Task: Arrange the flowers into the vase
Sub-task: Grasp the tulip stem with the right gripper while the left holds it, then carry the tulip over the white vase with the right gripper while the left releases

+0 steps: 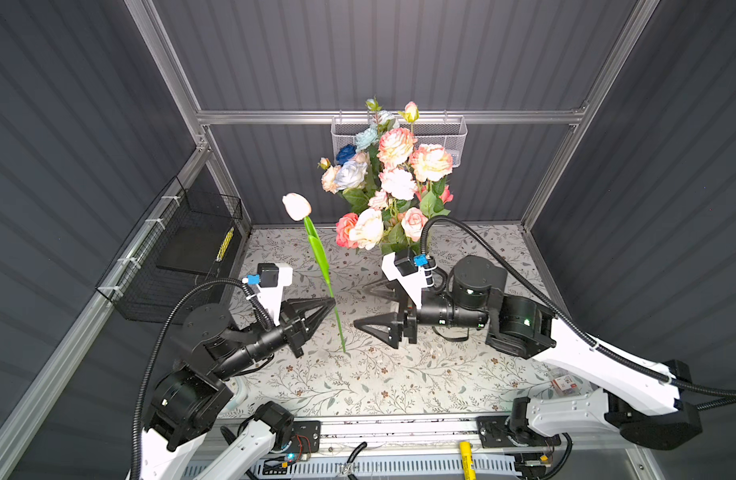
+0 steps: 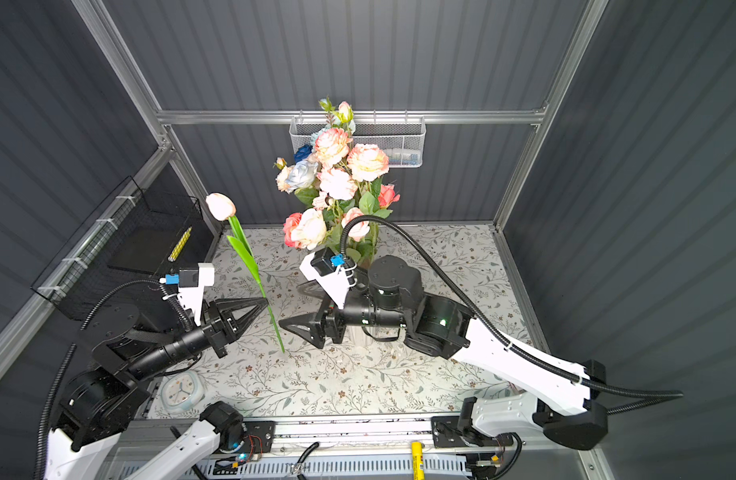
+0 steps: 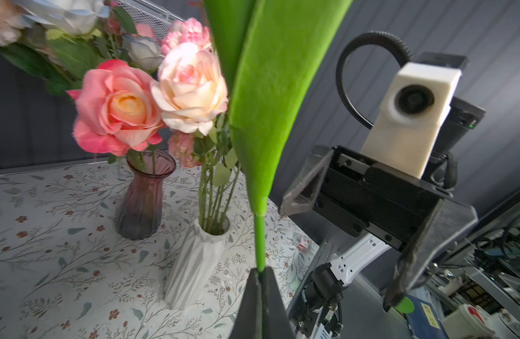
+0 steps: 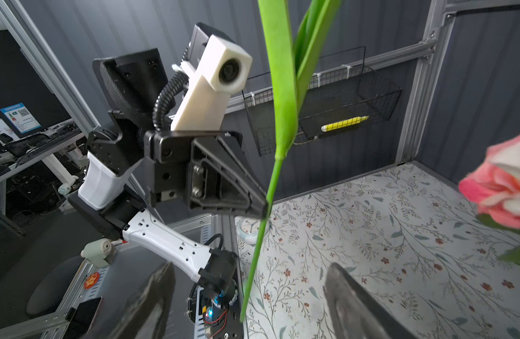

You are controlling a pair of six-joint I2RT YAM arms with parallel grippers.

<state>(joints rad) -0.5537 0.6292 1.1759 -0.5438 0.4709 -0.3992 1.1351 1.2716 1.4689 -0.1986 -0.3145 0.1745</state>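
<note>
One tulip [image 1: 296,206] clamped in left gripper [image 1: 332,300]; right gripper [image 1: 360,306] beside the stem, jaws apart. Likely next: seat stem in white vase [image 3: 195,264]

In both top views the right arm [image 1: 461,307] hid most of the white vase [image 2: 360,337] and the purple vase [image 1: 376,286]. Both wrist views cut the tulip [image 3: 270,102] off below its head.
</note>
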